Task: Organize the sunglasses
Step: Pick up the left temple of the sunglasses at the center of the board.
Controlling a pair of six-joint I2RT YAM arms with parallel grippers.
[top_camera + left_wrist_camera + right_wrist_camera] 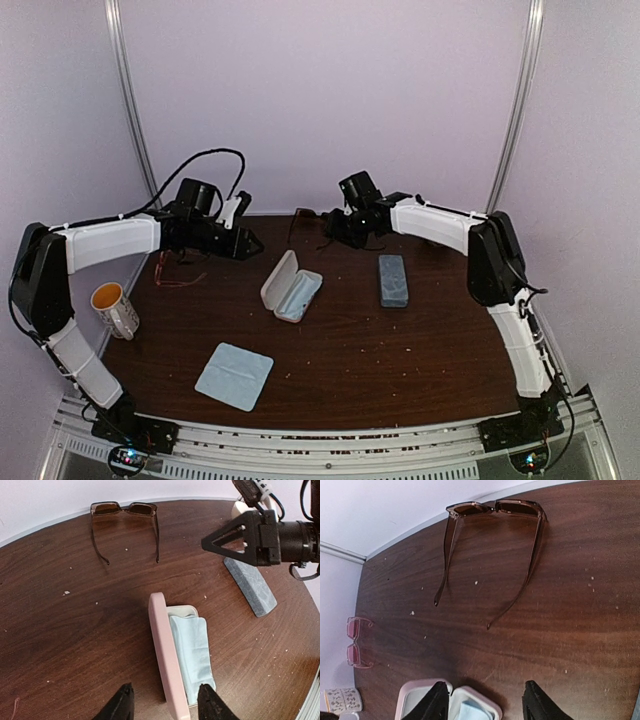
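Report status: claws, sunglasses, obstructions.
Left claw, right claw open, empty. Dark sunglasses unfolded near right claw; wire pair far left. Pink case open below left claw.

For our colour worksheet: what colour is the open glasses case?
The open case is pink; the left wrist view shows it best.

Open passage from the right hand (483, 700) to the dark sunglasses (494, 508); pink case (416, 696) crowds beneath.
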